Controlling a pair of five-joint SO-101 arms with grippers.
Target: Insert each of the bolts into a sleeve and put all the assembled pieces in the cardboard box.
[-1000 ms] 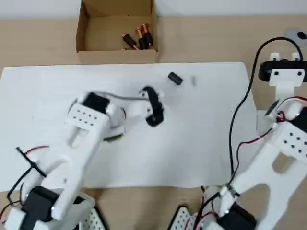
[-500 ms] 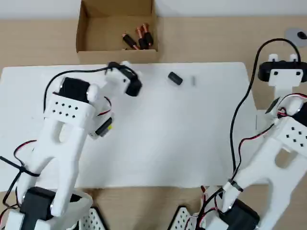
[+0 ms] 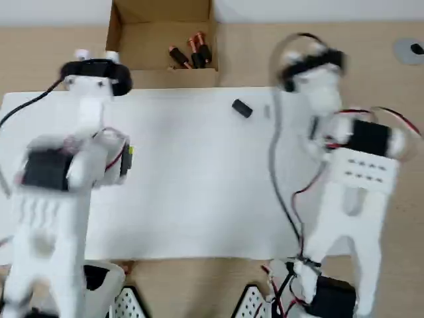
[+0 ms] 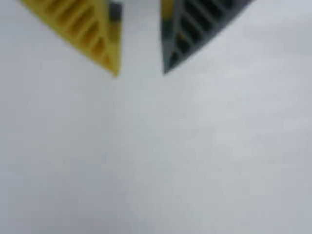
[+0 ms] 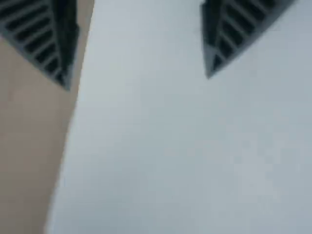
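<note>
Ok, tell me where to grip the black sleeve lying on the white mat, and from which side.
Grip the black sleeve across its middle, coming straight down from above. It lies flat on the white mat, angled diagonally, so closing across its short width should hold best.

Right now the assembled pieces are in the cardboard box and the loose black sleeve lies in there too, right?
Not quite. The assembled pieces are in the cardboard box, but the loose black sleeve lies outside it, on the white mat; the high view shows it.
</note>
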